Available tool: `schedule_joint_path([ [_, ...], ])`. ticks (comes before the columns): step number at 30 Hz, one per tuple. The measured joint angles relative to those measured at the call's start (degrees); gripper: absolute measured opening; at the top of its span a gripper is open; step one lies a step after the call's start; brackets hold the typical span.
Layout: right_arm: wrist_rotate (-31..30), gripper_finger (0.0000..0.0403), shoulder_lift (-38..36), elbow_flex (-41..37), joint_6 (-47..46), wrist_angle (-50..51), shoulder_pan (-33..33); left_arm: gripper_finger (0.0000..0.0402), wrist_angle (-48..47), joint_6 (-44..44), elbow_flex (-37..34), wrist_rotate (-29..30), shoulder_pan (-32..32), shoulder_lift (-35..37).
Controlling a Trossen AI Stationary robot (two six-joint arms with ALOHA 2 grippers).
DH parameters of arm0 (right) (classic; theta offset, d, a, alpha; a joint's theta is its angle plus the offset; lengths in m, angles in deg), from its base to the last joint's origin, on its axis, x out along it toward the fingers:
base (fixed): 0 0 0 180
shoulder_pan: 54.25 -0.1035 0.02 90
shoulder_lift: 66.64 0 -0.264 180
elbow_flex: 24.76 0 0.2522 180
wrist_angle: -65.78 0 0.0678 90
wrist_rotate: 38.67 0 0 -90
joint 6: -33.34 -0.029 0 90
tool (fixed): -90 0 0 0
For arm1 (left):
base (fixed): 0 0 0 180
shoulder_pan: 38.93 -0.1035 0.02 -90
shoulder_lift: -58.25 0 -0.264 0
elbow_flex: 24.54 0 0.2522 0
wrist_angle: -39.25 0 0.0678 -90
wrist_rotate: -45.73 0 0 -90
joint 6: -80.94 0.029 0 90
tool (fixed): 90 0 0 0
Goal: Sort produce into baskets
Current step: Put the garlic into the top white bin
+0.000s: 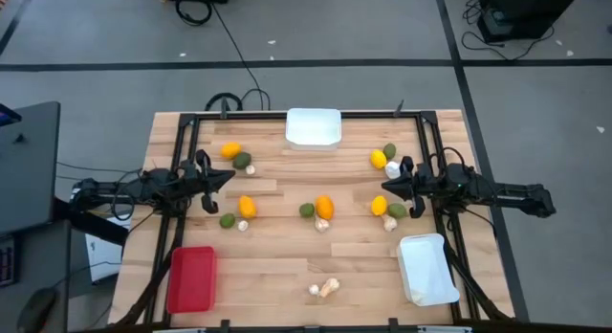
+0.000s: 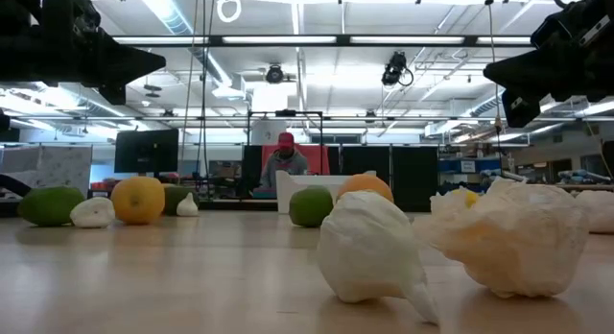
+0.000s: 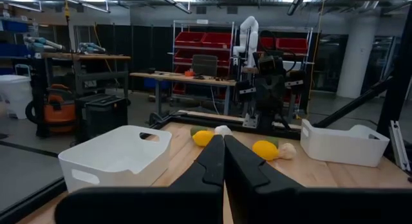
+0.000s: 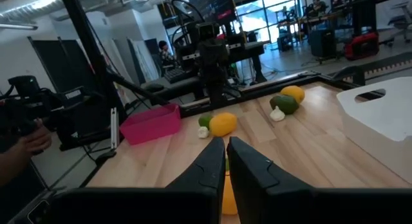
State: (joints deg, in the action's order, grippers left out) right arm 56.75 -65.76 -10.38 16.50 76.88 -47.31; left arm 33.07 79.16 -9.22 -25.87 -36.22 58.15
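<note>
Robotics lab; red parts bins (image 3: 215,40); workbenches (image 3: 183,79); strip lights (image 2: 288,41)

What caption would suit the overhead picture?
Two idle arms flank scattered produce on a wooden table, with three empty baskets waiting.

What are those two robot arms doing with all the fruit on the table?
Nothing is being handled yet. The left gripper and right gripper both hang shut and empty above the table. The produce lies scattered in small groups: yellow-orange fruits, green fruits and pale garlic bulbs. The red basket and two white baskets all look empty, so the sorting hasn't started.
</note>
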Motion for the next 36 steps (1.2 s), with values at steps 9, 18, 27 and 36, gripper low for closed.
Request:
schedule_joint_path([
  [9,-2.99,0.0034,0.00,0.00,-0.02,-2.94,0.00,0.0008,1.68,4.87,0.02,0.86,-0.08,0.00],
  [18,-16.19,0.0034,0.34,0.04,0.50,-12.57,0.00,0.0010,2.97,7.92,0.02,23.80,-0.12,-3.79],
  [27,-28.41,0.0042,5.89,6.64,-0.52,3.44,3.96,0.0116,9.35,3.74,0.03,25.17,-1.18,-12.38],
  [36,-28.72,0.0124,24.66,22.07,2.15,19.90,13.95,0.0175,9.63,4.41,5.88,18.01,-7.50,-23.09],
])
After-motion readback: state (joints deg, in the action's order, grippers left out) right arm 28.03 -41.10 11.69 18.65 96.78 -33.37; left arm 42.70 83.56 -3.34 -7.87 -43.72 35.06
